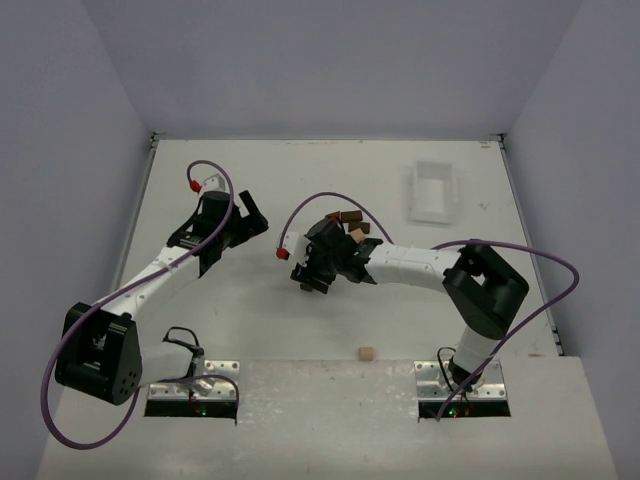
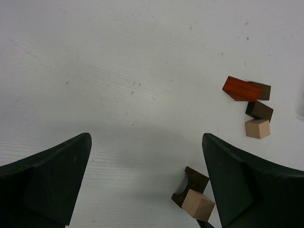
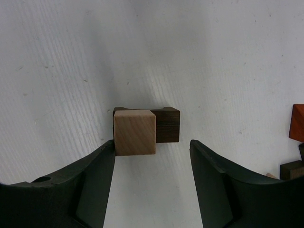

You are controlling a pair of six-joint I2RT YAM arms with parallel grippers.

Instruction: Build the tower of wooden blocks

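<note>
Near table edge: one loose light tan wooden cube (image 1: 367, 353) is lying alone on the white table (image 1: 300, 180), between the two arm bases. Further in, left gripper (image 1: 255, 218) is hovering over bare table with its jaws spread as wide as they go and nothing between them; the left wrist view shows table surface inside the gap, with the wood block tower standing on it near the right-hand finger. Right gripper (image 3: 152, 142) is reaching in from the right and pointing down at the wood block tower (image 3: 142, 130), which is standing near mid-table, just past its fingertips. Its jaws are standing partly apart and gripping nothing; the left fingertip is sitting just beside the tower's lower corner, and whether it is touching I cannot tell. The tower is showing two pieces: a small light tan cube (image 3: 135, 133) appearing to sit on one end of a dark brown notched block (image 3: 168, 124). Beyond the tower, a loose cluster is lying close together: a reddish-orange wooden wedge (image 2: 242, 89) touching a dark brown wooden piece (image 2: 264, 90), then another dark brown block (image 2: 259, 110) and a second tan cube (image 2: 257, 128) just beside it. Farthest back, right side, a white rectangular plastic tray (image 1: 432, 192) is sitting well apart from the blocks.
</note>
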